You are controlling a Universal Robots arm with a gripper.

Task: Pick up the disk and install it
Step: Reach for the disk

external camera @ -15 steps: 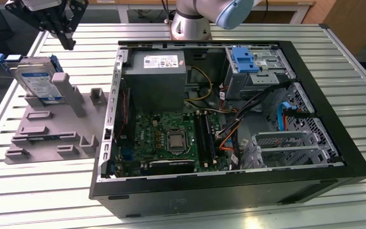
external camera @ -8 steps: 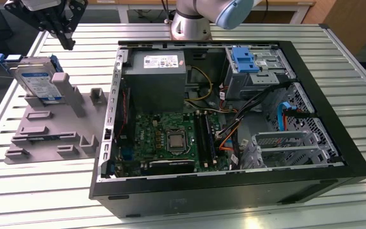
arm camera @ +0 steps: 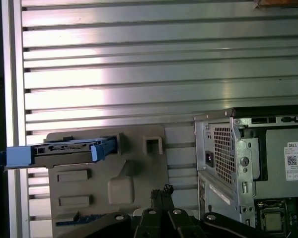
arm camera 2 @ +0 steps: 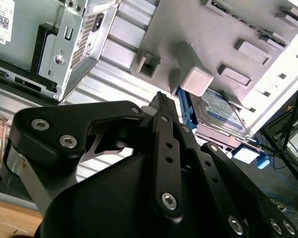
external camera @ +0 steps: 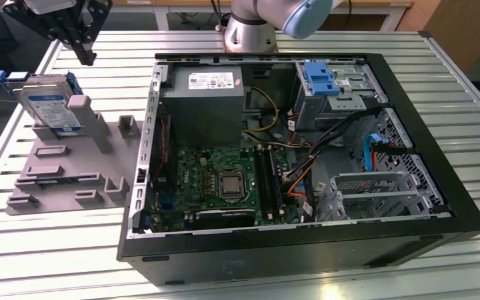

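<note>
Disk stands on edge, leaning back, in a grey fixture on the slatted worktop, just beside the open computer case on the exterior view's left. The pincer hangs above it and a little toward the exterior view's right, apart from it, with its fingers drawn together to a point and nothing between them. From the pincer the disk therefore lies down and slightly toward the exterior view's left. Its upper edge, framed by the blue carrier bracket, runs roughly across the exterior view, and the first wrist view shows that same edge as a thin strip seen from above, off to one side of the pincer rather than under it. In the second wrist view the labelled face of the disk shows past the pincer, next to a grey post of the fixture. That post covers the disk's lower corner in the exterior view, so how the drive sits in its slot is hard to make out, and I cannot tell whether its long side is the upright one. With 1 arm on the rig, no choice of side arises. The pincer's own black body blocks the worktop beneath it in both wrist views.
</note>
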